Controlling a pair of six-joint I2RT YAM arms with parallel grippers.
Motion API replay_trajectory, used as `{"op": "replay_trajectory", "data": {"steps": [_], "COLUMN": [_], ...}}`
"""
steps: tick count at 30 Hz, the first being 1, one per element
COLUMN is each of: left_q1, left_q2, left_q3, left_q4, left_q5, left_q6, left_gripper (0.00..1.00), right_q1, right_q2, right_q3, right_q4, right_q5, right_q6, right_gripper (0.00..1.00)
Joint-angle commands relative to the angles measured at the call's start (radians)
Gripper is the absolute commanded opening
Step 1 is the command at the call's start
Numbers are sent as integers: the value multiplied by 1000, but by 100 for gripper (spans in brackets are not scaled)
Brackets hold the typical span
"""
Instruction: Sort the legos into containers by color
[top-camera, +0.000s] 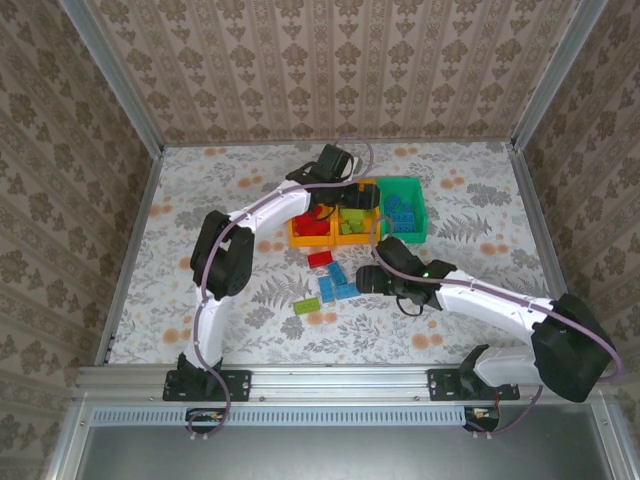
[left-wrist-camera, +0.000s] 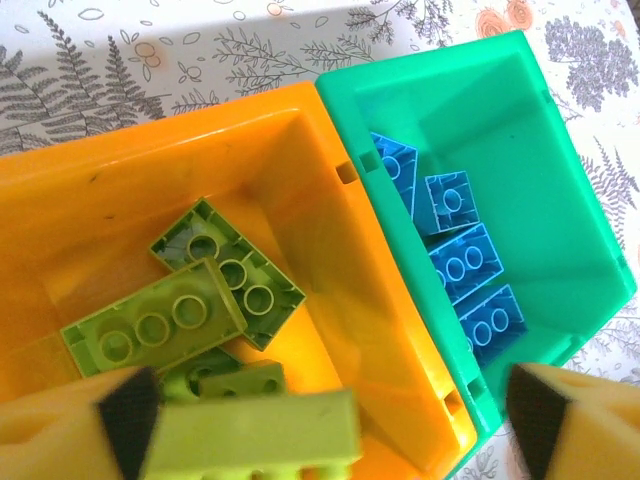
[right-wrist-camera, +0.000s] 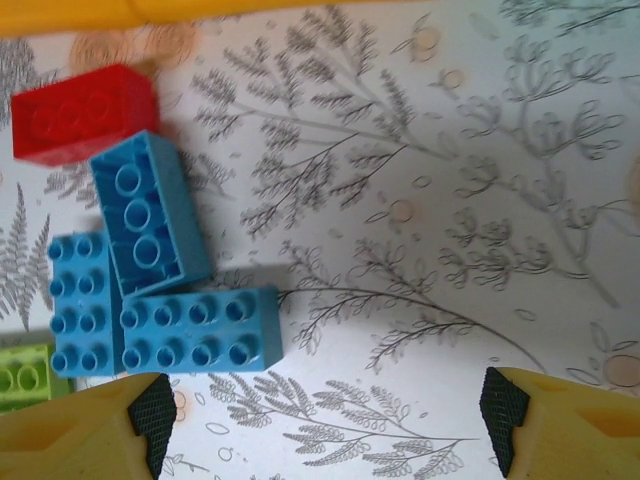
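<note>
1. Three bins (top-camera: 310, 242) in a row; blue bricks (left-wrist-camera: 465, 260) lie in the green bin (left-wrist-camera: 560, 130).
2. Left gripper (left-wrist-camera: 320, 425) spread over orange bin (left-wrist-camera: 150, 170), lime brick (left-wrist-camera: 250, 440) beside one pad.
3. Right gripper (right-wrist-camera: 325, 425) spread above loose blue bricks (right-wrist-camera: 200, 330) on table (right-wrist-camera: 450, 200).

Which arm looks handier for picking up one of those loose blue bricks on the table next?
Right, probably. The open right gripper hovers beside the loose blue studded plastic bricks on the table, while the left gripper is away over the orange-yellow plastic bin holding lime green bricks.
</note>
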Motion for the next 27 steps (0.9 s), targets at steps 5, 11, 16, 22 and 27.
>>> {"op": "replay_trajectory", "data": {"steps": [5,11,16,22,27], "left_q1": [1,0,0,1,3], "left_q2": [-163,-333,-431,-512,-555], "left_q3": [-117,-303,-435,-546,-593], "left_q4": [34,69,58,80,76], "left_q5": [-56,-117,-155,-206,-241], "left_q6": [-3,22,34,17,11], "left_gripper": [100,100,100,100,100], "right_q1": [108,149,149,145,130], "right_q2": [141,236,245,325,347], "right_q3": [60,112,118,177,168], "right_q4": [52,68,68,-10,-63], "right_q5": [61,85,94,108,124], "right_q6": [47,57,55,46,63], "right_gripper": [86,89,88,83,74]}}
